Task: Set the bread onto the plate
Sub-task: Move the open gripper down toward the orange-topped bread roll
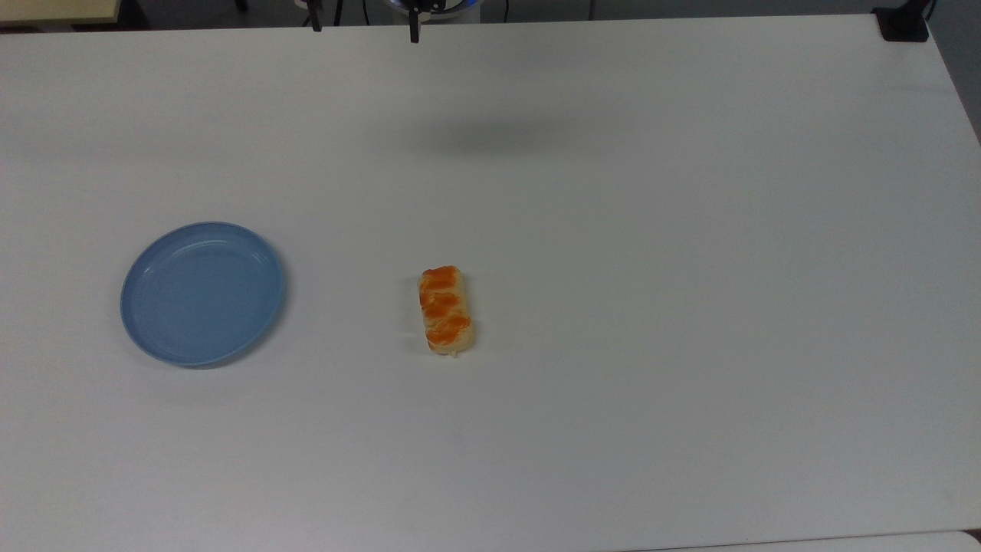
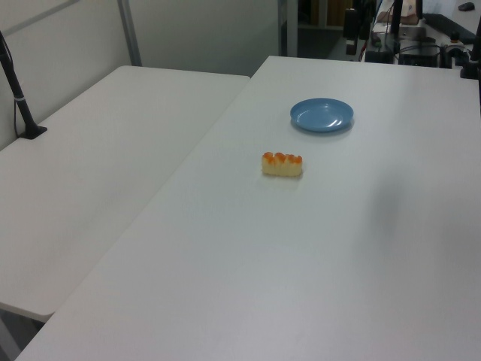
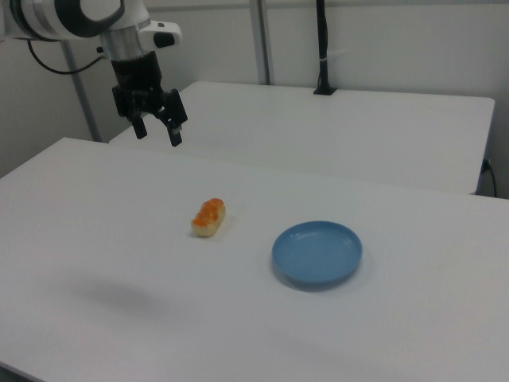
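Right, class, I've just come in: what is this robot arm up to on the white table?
Nothing is being handled yet. The arm's two-finger gripper hangs open and empty in the air above the white table, away from both objects. The small oblong tan bun with orange glazed patches lies on the bare tabletop. The round, shallow light-blue plate sits apart from the bun, to the right view's right, with nothing on it. The bread has not been picked up or placed.
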